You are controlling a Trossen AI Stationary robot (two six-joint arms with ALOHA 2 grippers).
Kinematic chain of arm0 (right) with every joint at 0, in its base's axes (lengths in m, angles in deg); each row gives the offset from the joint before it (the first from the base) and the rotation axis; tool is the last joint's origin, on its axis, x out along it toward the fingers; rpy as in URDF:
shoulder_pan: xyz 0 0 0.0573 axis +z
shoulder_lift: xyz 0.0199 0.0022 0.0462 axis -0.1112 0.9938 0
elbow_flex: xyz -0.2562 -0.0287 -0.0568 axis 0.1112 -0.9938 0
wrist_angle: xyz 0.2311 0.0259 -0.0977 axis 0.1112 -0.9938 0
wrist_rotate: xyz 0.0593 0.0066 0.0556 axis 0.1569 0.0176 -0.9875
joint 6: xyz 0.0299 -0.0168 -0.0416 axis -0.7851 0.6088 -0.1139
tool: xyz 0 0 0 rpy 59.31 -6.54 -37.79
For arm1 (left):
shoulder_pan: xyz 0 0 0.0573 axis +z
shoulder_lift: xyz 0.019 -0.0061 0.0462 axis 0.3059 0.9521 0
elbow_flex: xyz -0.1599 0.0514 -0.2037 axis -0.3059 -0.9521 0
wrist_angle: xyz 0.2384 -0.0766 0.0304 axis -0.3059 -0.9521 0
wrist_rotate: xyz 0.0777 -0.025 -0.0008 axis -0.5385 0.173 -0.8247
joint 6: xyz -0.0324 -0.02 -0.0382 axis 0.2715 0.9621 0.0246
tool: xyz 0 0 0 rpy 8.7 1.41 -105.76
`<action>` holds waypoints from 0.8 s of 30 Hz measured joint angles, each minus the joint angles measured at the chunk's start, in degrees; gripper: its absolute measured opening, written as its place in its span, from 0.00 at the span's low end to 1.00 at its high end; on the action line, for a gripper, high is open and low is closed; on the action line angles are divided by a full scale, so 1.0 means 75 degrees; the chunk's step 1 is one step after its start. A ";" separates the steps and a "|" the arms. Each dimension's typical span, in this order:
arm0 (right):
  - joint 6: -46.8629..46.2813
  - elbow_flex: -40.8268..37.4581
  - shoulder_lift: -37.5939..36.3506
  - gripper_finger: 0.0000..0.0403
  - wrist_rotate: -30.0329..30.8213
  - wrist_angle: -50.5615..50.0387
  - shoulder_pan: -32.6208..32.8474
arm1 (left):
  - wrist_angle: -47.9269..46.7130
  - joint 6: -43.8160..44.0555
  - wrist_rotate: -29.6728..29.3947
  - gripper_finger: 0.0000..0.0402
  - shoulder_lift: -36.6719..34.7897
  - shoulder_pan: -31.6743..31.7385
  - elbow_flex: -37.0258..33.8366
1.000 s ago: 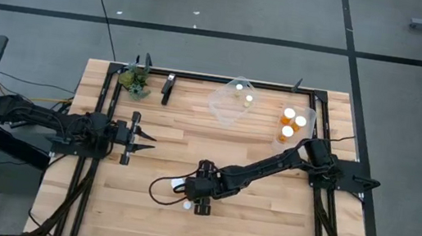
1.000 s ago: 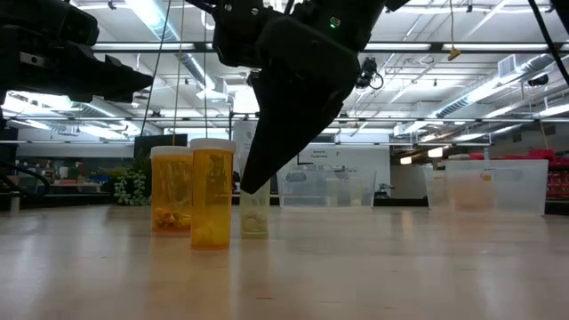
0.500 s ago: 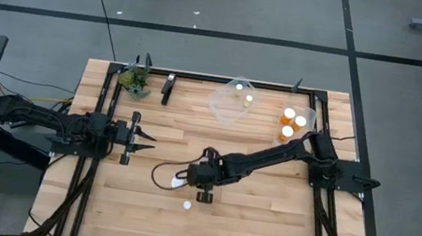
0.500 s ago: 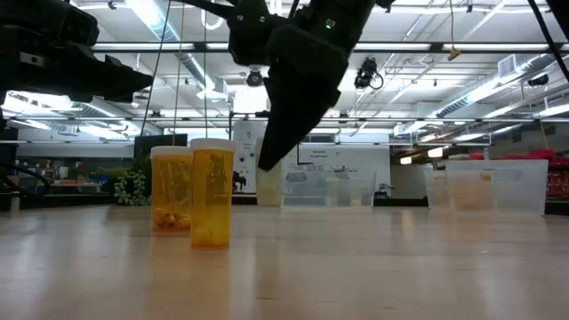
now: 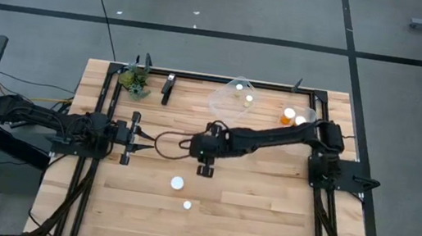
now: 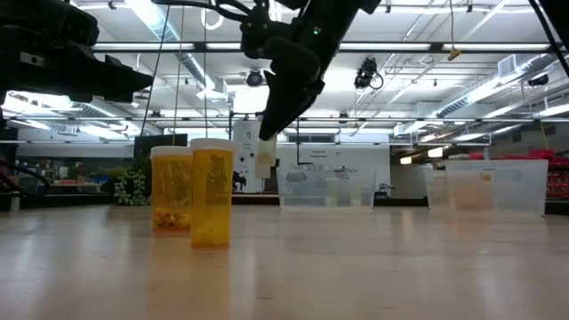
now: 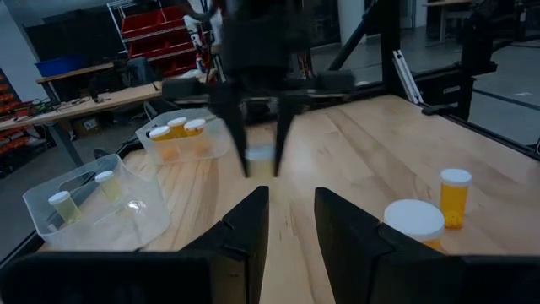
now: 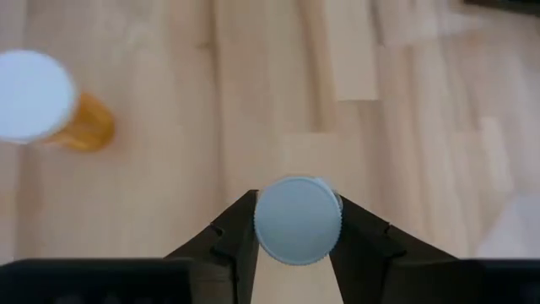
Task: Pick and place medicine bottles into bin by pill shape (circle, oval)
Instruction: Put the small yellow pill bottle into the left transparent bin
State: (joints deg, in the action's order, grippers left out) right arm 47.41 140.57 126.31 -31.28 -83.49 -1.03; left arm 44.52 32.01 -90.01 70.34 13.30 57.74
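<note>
My right gripper (image 5: 205, 146) hangs above the table's middle, shut on a pale medicine bottle (image 6: 267, 151) with a white cap (image 8: 297, 219). Two more white-capped bottles stand on the table nearer the front, one larger (image 5: 177, 184) and one smaller (image 5: 186, 206); the low view shows them as amber bottles (image 6: 212, 194). My left gripper (image 5: 145, 134) waits open and empty at the table's left. Its wrist view shows the right gripper with the bottle (image 7: 260, 156) ahead of it. My right gripper pinches the bottle at its top, one finger on each side of the round white cap's rim (image 8: 261, 224). The fingers come from above, pointing down. The bottle hangs upright below them, lifted clear of the table (image 6: 267, 156).
A clear bin (image 5: 234, 101) at the far middle holds two white-capped bottles. A second bin (image 5: 294, 117) at the far right holds amber bottles. A small green plant (image 5: 135, 81) and a dark object (image 5: 167, 87) stand at the far left.
My right gripper has lifted the pale bottle off the table near the front and carried it up and toward the far edge. The bottle has stayed upright in the hold. The two other bottles have stayed where they stood.
</note>
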 joint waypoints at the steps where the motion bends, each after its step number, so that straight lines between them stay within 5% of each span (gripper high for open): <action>1: 0.0092 0.0000 -0.0025 0.33 -0.0001 0.0011 -0.0090 | 0.0000 0.0000 -0.0001 0.27 -0.0002 0.0001 0.0003; 24: 0.1321 -0.0002 -0.0910 0.33 -0.0315 -0.0157 -0.3203 | -0.0002 0.0000 -0.0002 0.27 0.0000 0.0002 0.0003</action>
State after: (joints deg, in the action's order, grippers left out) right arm 57.31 140.56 119.48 -33.64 -84.67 -25.05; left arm 44.50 32.01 -90.03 70.34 13.32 57.76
